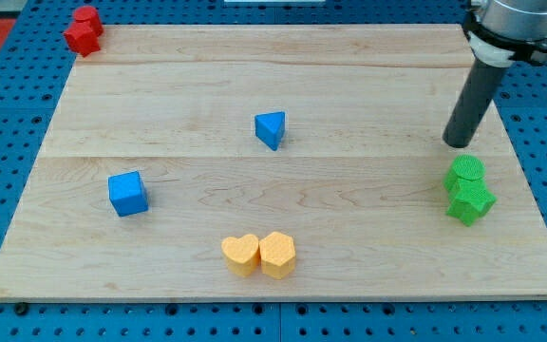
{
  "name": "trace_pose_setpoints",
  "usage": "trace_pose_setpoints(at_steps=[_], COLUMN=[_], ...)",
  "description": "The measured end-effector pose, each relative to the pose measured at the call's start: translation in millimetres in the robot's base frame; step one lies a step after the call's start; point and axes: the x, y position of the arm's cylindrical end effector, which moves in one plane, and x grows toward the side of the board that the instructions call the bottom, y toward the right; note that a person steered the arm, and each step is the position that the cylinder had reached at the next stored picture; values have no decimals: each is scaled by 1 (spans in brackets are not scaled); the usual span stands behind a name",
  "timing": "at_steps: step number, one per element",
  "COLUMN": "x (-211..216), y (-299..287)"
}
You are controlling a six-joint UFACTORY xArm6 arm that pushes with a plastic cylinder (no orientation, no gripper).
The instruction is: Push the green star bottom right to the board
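The green star [470,202] lies near the board's right edge, in the lower right part of the view. A second green block [465,172], rounded in shape, touches it just above. My tip [459,144] rests on the board just above that rounded green block, a short gap away. The rod rises up and to the right from the tip.
A blue triangular block [271,129] sits mid-board and a blue cube [127,193] at the left. Two yellow blocks, a heart [241,255] and a hexagon [277,254], touch near the bottom edge. Red blocks [84,30] sit at the top left corner. The wooden board [349,237] lies on blue pegboard.
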Motion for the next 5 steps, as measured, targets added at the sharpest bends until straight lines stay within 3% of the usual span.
trace_pose_setpoints(at_steps=[5], x=[85], y=[-16])
